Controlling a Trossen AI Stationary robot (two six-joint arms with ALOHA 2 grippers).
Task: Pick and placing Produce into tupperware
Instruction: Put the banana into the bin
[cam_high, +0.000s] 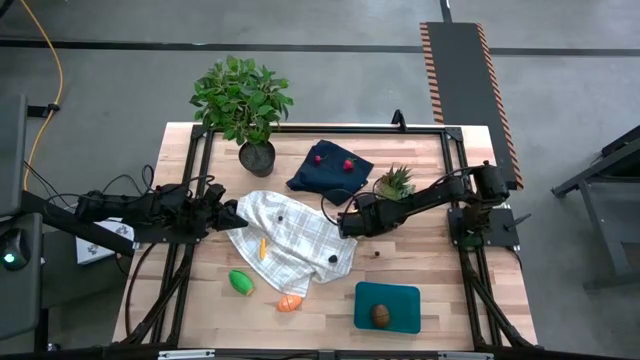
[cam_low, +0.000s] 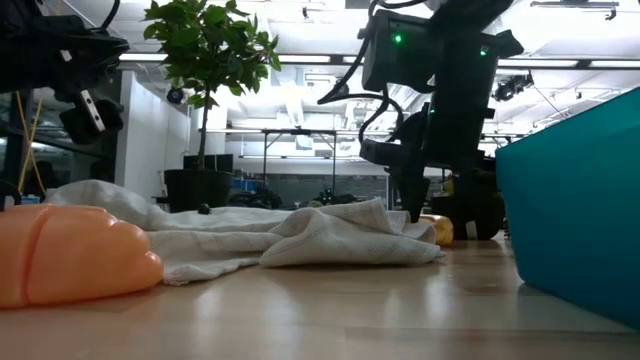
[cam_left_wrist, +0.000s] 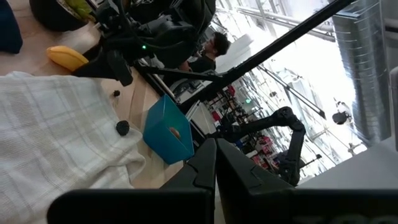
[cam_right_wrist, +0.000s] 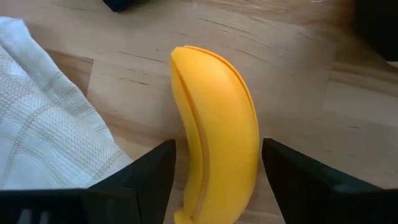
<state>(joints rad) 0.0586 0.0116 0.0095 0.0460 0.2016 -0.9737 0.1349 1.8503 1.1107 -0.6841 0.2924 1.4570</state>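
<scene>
Right gripper (cam_right_wrist: 214, 180) sits low over the banana (cam_right_wrist: 214, 134), fingers spread wide with one on each side of it, nothing clamped yet. In the high view the banana is hidden under the right gripper (cam_high: 350, 222), just off the 3 o'clock edge of the checked cloth (cam_high: 290, 235).

Risks:
- The banana is curved and smooth, so as the fingers close it may roll or squirt out sideways. A grip toward one end would likely let it swing.
- The cloth edge (cam_right_wrist: 50, 124) lies just beside the near finger; closing could snag fabric and drag the cloth, shifting the small orange piece (cam_high: 263, 248) lying on it.
- The spiky plant (cam_high: 396, 182) stands near at 1 o'clock of the gripper; a wide lift arc could clip it.

The tupperware (cam_high: 388, 306) is at 5 o'clock from the gripper, well apart, with a brown round piece (cam_high: 380, 315) already inside. The route there looks clear apart from a small dark bit on the wood (cam_high: 376, 254).

Left gripper (cam_high: 232, 214) is closed and empty, parked at the cloth's 9 o'clock edge.

Still out: green piece (cam_high: 240, 282) and orange piece (cam_high: 289, 303) at 6 o'clock of the cloth, red berries (cam_high: 333, 160) on the navy cloth (cam_high: 328, 170) at 12 o'clock. The leafy plant (cam_high: 243, 100) is not in the way.
</scene>
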